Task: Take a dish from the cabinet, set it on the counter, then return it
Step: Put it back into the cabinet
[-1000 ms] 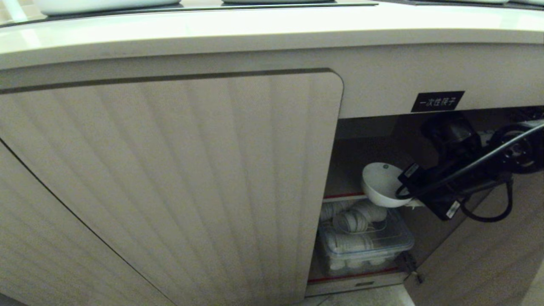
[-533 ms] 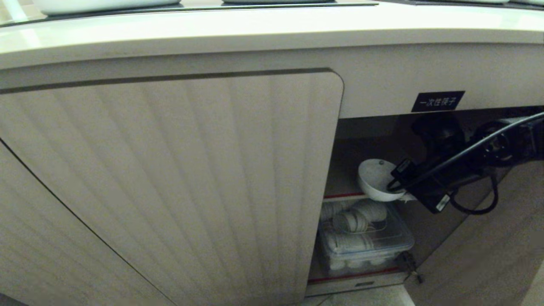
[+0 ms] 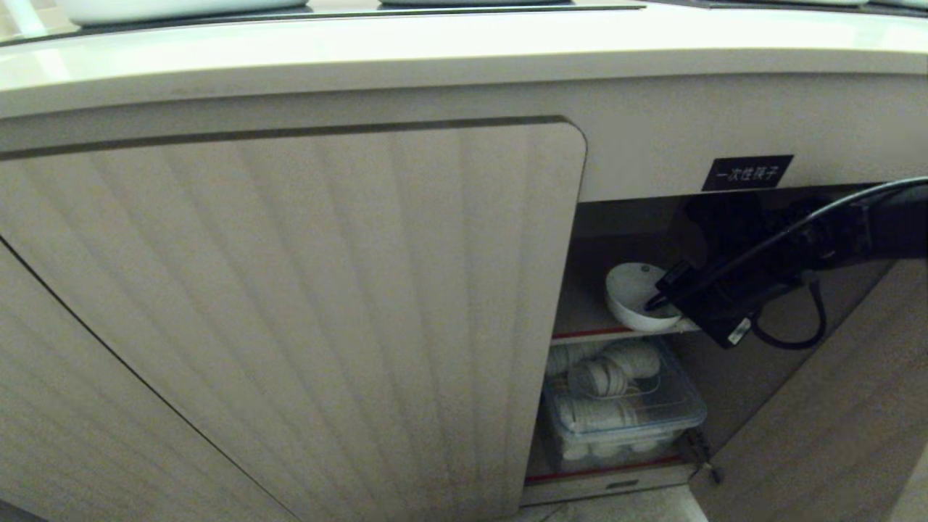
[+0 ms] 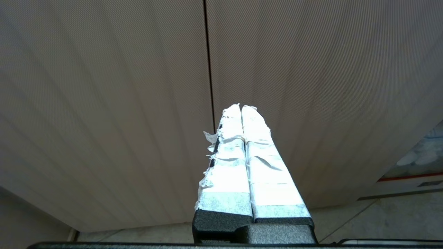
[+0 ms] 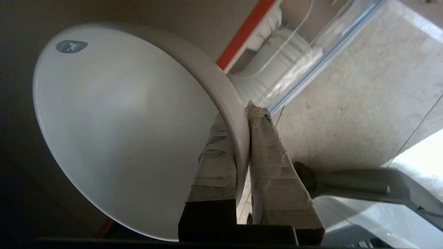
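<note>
Risk: the dish (image 3: 636, 296), pinched by its rim alone, could pivot or slip, or knock the red-edged shelf (image 3: 589, 334) of the cabinet (image 3: 304, 304).

Dish: inside the cabinet opening, just above that shelf, tilted.

Right gripper (image 5: 246, 114): fingers (image 5: 217, 155) clamped on the dish rim, one inside the bowl, one outside.

Left gripper (image 4: 241, 108): fingers pressed together, empty, facing the cabinet door.

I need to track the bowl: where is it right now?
In the head view, the white bowl is inside the open cabinet at right, on the upper red-edged shelf above a clear container, its rim pinched by the right gripper.
</note>
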